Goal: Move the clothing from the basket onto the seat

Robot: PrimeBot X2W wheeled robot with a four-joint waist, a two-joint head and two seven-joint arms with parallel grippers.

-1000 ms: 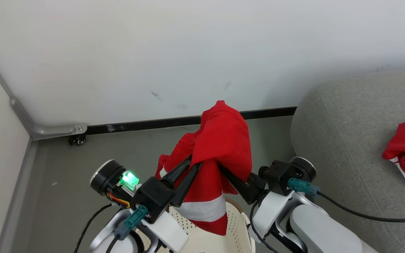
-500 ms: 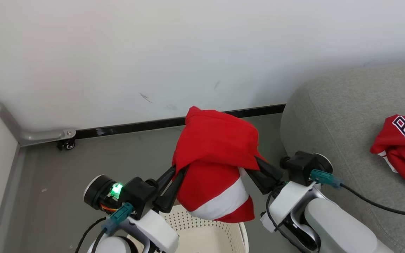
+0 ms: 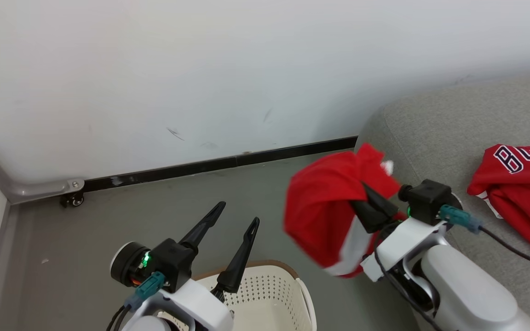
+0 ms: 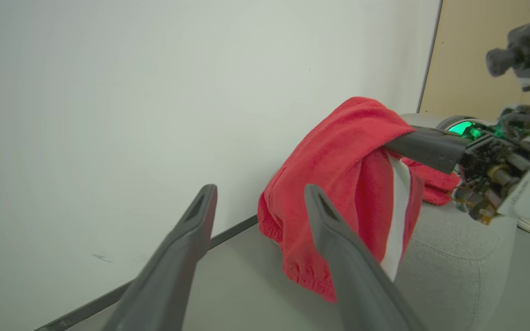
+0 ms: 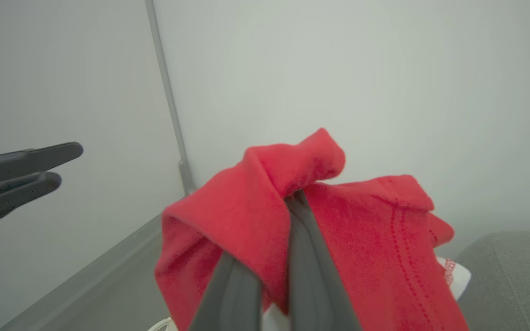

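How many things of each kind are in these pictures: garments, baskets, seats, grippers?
Bright red sports garments: 2
Cream perforated plastic basket: 1
Grey woven-fabric sofa seat: 1
Dark-fingered grippers, left gripper and right gripper: 2
Total: 6

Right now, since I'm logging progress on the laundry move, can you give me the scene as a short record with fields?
left gripper: open, empty, above the basket
right gripper: shut on a red garment
red garment: hangs in the air at the near edge of the seat, clear of the basket, not yet set down
second garment: lies on the seat
basket: the part in the head view shows no clothing
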